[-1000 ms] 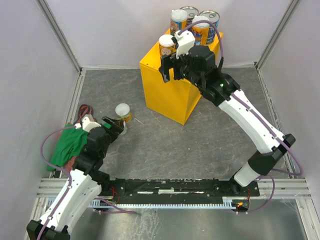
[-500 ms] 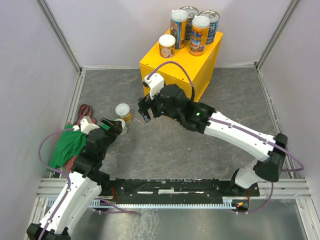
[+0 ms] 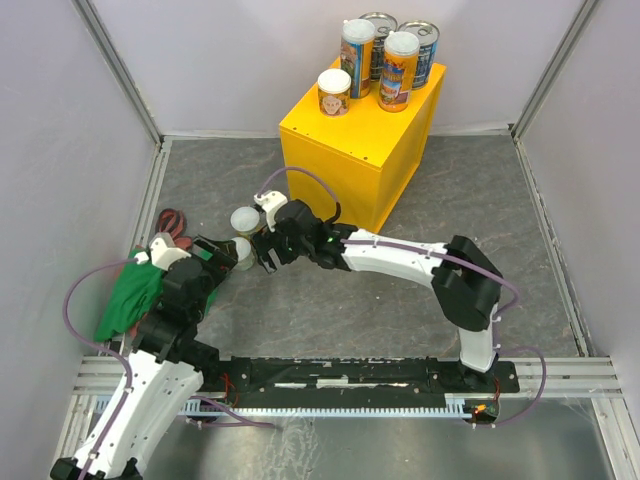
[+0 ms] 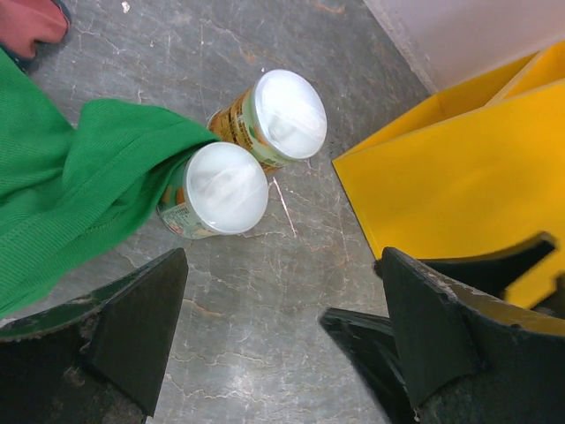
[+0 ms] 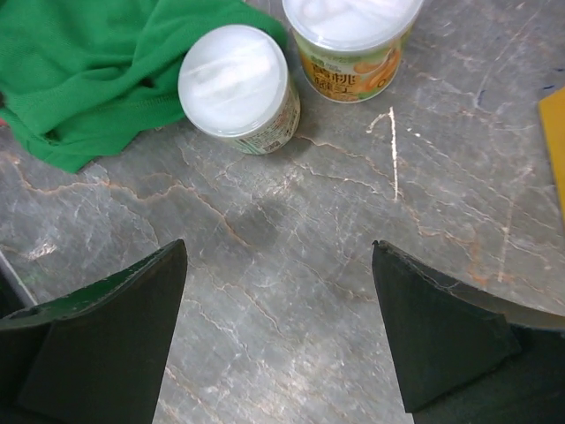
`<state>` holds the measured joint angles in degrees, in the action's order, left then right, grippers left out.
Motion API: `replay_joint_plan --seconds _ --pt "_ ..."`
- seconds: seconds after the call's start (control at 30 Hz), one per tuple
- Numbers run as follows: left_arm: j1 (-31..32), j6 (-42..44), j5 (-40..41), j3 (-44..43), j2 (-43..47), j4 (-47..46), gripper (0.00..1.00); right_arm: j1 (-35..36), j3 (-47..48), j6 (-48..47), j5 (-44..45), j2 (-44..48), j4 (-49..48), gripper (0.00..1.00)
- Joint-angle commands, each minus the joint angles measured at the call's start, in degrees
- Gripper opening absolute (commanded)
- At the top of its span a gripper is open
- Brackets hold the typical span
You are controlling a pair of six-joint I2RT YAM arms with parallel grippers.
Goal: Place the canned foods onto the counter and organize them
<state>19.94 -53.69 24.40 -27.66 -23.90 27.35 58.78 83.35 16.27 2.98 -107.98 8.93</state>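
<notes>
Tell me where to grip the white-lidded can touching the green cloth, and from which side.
Grip the white-lidded can by its round side wall under the lid, coming straight down: it stands upright. The green cloth lies against one side and the orange-labelled can stands close by, so one finger likely goes on the bare-floor side, the other against the cloth.

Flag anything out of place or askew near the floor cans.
The crumpled green cloth laps against one pale-lidded can, covering part of its side. That can and its neighbour stand upright on the floor, not on the yellow counter. Nothing spilled.
</notes>
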Motion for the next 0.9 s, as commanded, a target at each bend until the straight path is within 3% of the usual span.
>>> replay_joint_plan --seconds 0.0,0.87 --pt "-0.3 1.4 2.5 -3.4 1.7 2.4 0.96 0.2 5.3 1.1 -2.9 -3.7 -5.7 0.93" --pt "-0.3 12.7 4.3 -10.4 1.5 5.7 0.98 1.8 24.5 -3.2 -0.6 -23.1 -2.0 0.98"
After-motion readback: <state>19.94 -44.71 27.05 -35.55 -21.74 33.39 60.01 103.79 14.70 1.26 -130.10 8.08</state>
